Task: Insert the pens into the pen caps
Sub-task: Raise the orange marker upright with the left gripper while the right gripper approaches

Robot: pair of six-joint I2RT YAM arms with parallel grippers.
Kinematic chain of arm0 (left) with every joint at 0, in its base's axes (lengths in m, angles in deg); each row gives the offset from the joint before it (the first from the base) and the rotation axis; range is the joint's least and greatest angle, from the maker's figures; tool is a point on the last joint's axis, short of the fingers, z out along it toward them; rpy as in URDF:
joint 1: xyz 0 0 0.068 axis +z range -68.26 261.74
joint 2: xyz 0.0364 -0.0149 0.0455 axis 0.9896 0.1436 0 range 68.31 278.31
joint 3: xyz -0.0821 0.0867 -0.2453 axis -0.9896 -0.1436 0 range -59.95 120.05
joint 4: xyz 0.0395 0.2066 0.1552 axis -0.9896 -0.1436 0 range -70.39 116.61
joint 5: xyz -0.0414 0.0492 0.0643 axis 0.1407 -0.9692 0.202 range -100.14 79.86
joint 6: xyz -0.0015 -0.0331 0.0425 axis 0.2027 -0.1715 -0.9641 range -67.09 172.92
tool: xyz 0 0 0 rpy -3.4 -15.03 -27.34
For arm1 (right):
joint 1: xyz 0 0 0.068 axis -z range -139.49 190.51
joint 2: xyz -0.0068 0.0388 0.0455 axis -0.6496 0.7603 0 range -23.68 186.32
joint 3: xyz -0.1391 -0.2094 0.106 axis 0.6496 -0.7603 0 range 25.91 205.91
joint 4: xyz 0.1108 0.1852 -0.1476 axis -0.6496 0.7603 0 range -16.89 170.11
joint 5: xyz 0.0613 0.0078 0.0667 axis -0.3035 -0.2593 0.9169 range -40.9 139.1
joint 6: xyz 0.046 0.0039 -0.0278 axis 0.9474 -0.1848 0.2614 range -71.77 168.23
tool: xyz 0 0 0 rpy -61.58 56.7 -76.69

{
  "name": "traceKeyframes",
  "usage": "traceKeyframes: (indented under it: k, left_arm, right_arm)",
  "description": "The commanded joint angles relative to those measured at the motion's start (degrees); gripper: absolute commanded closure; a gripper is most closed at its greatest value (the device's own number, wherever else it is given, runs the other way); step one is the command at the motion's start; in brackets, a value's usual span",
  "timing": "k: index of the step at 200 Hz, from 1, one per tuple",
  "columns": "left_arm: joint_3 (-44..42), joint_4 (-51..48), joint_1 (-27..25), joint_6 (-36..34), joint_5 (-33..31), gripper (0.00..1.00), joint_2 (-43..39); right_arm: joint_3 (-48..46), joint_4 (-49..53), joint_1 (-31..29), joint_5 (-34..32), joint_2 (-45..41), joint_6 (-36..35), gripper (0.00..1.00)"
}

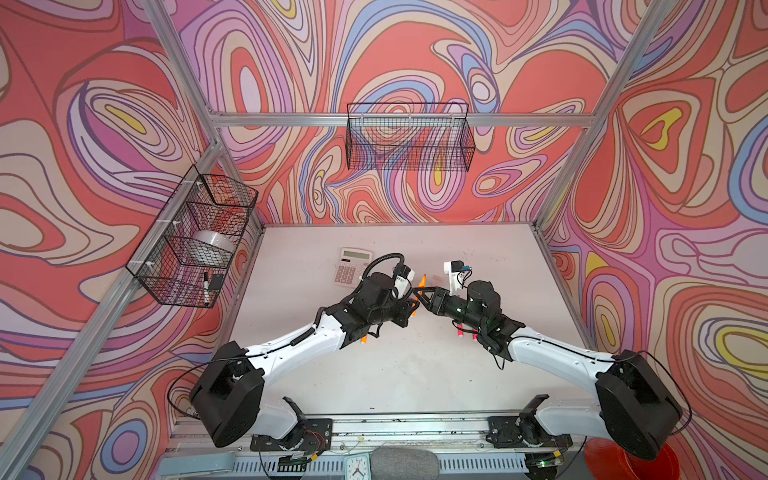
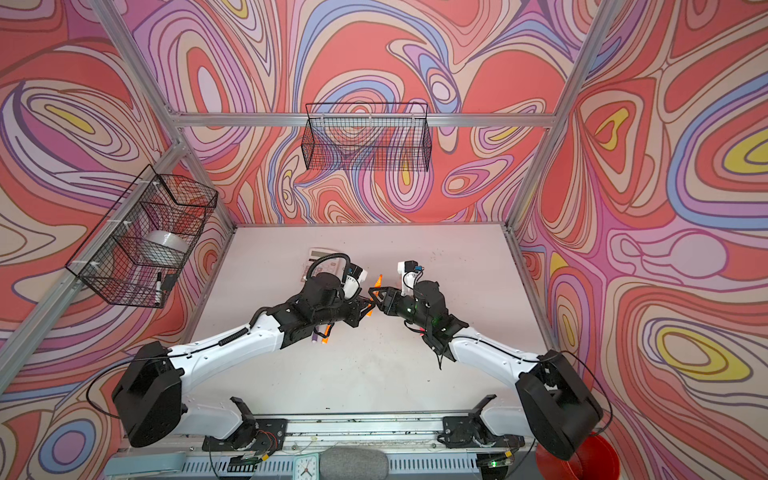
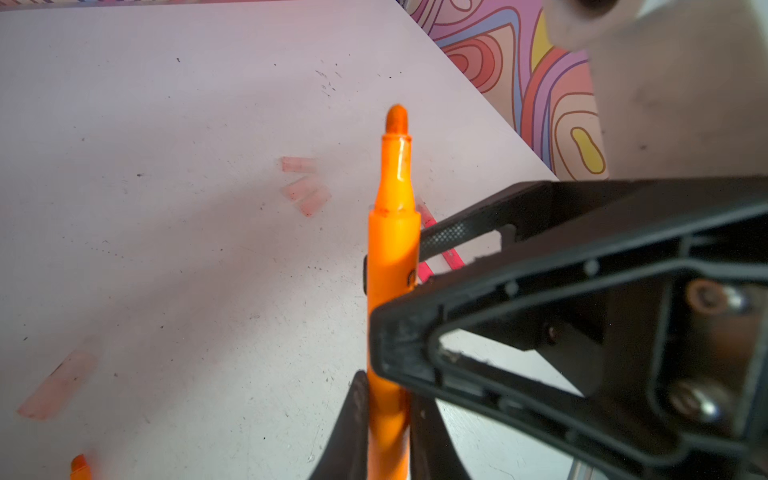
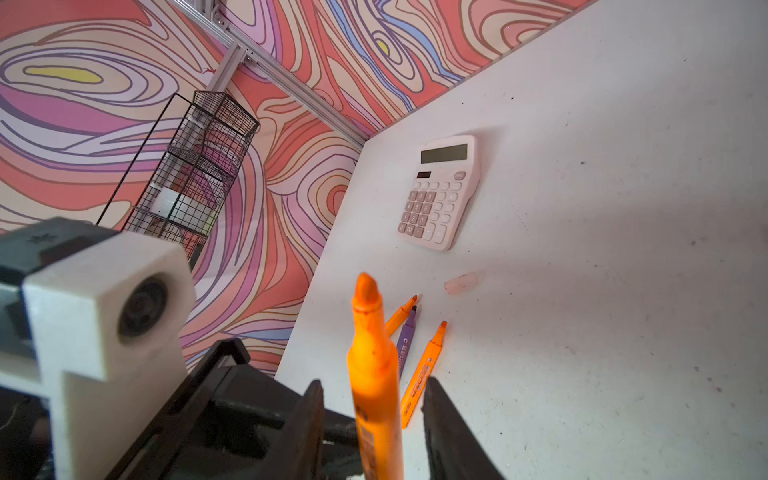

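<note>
Orange and uncapped, one pen (image 3: pixel 392 249) is held up off the worktop (image 1: pixel 395 374), near its middle. The left end effector (image 3: pixel 386 401) is clamped tight on the lower barrel. The right end effector (image 4: pixel 374 388) comes from the opposite side, its fingers straddling the barrel with a sliver of gap on each side, so it grips nothing.

On the worktop beside the left arm lie two orange pens (image 4: pixel 424 370) and a purple pen (image 4: pixel 405 340). A pale pen cap (image 4: pixel 463 282) lies just beyond them, and a pink calculator (image 4: pixel 440 191) further off. Three pen caps (image 3: pixel 299 187) lie clustered in the left wrist view. Two pink pens (image 3: pixel 453 257) are mostly hidden behind the right end effector, and in a top view they poke out from under that arm.

A three-part wire basket (image 1: pixel 187 249) hangs on the left wall. Its middle compartment holds a tape roll (image 1: pixel 212 243), and its near one holds a black-and-white marker (image 1: pixel 205 286) beside a small dark block I cannot identify. The far compartment's contents are unreadable through the mesh. A second wire basket (image 1: pixel 409 137) hangs on the back wall. A red bucket (image 2: pixel 598 461) is cut off by the frame edge, its inside unseen.
</note>
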Motion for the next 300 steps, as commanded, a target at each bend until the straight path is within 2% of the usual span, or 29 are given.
traceKeyframes:
  k: [1,53,62,80,99,120,149,162,181,208,232,261,274,290,300]
  left_arm:
    - [0.0,1.3,0.0,-1.0,2.8,1.0,-0.4]
    - [0.8,0.4,0.0,-1.1,2.5,1.0,0.2]
    - [0.8,0.3,0.0,-1.1,2.5,1.0,0.1]
    - [0.8,0.3,0.0,-1.1,2.5,1.0,0.1]
    - [0.6,0.4,0.0,-1.1,2.5,1.0,-0.2]
    - [0.1,0.9,0.0,-1.1,2.2,0.88,-0.5]
    - [-0.3,1.3,0.0,-1.1,2.0,0.72,-0.6]
    - [-0.2,1.3,0.0,-1.1,1.8,0.68,-0.5]
    - [-0.1,1.2,0.0,-1.2,1.8,0.68,-0.3]
    - [0.0,1.2,0.1,-1.2,1.8,0.72,-0.2]
    - [-0.2,1.3,0.0,-1.2,2.1,0.9,-0.3]
    - [-0.6,1.8,0.0,-1.2,2.2,0.97,-0.7]
    - [-1.0,2.3,0.0,-1.2,2.4,1.0,-1.0]
    - [-1.9,3.6,0.0,-1.3,2.7,1.0,-1.5]
    - [-2.7,4.6,0.0,-1.3,2.2,1.0,-2.3]
  right_arm:
    - [2.3,1.1,-0.2,-0.1,0.3,-3.2,0.62]
    - [3.0,2.5,-0.2,-0.5,-0.4,-4.7,0.65]
    - [3.0,2.3,-0.2,-0.4,-0.4,-4.7,0.69]
    - [3.0,1.9,-0.3,0.0,-0.1,-4.5,0.84]
    - [2.9,1.5,-0.2,0.4,0.2,-4.2,0.93]
    - [2.5,0.2,-0.5,1.0,0.3,-3.4,0.98]
    - [1.9,-1.6,-1.4,1.6,0.5,-2.4,1.0]
    - [1.8,-2.1,-2.0,1.7,0.6,-2.2,1.0]
    - [1.6,-2.8,-2.5,1.6,0.4,-2.1,1.0]
    - [1.7,-2.4,-2.8,1.3,0.4,-2.4,1.0]
    - [1.9,-2.3,-3.0,1.2,0.9,-2.3,1.0]
    - [2.1,-1.5,-3.2,0.6,0.7,-2.7,1.0]
    - [2.4,-0.9,-3.2,0.4,0.4,-3.2,0.9]
    - [2.6,0.0,-3.2,0.0,0.0,-3.7,0.67]
    - [2.8,1.0,-3.2,-0.6,-0.5,-4.3,0.58]
